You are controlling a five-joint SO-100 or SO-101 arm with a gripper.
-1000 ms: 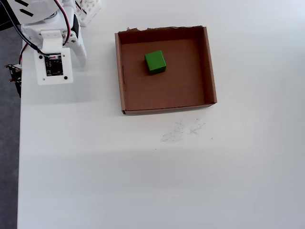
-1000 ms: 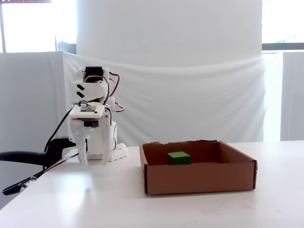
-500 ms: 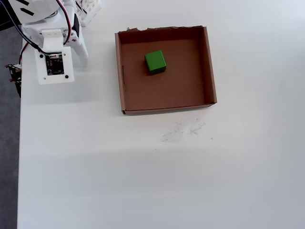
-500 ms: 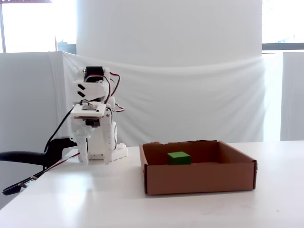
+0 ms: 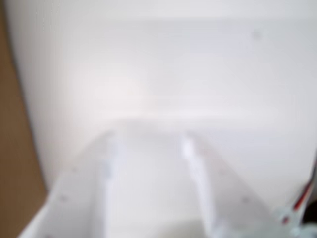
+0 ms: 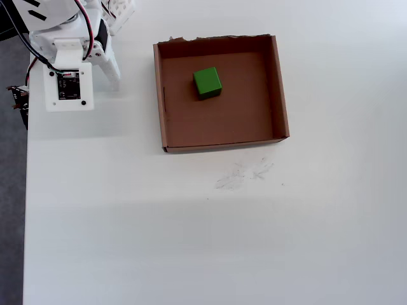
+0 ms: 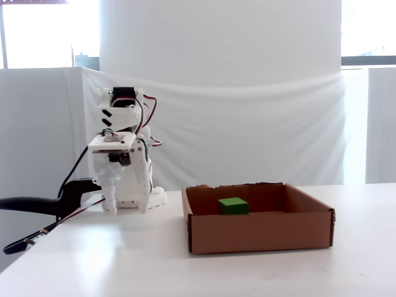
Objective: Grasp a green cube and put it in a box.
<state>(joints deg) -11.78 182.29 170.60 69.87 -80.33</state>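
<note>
Cube (image 6: 206, 82) is sitting inside the box (image 6: 280, 89); I'm parking the gripper (image 7: 127, 209), fingers slightly apart and empty, beside it.

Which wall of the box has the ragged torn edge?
The top wall in the overhead view of the box: its rim is jagged, the other three are cut straight. The cube sits nearest it.

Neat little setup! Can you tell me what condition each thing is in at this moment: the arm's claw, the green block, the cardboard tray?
Small bright-green cube: resting flat on the floor of the box, nothing touching it.
Shallow brown cardboard box: open-topped, sitting on the white table, one wall's edge ragged, holding only the cube.
White two-finger gripper: pointing down beside the box, fingers apart, empty.
</note>
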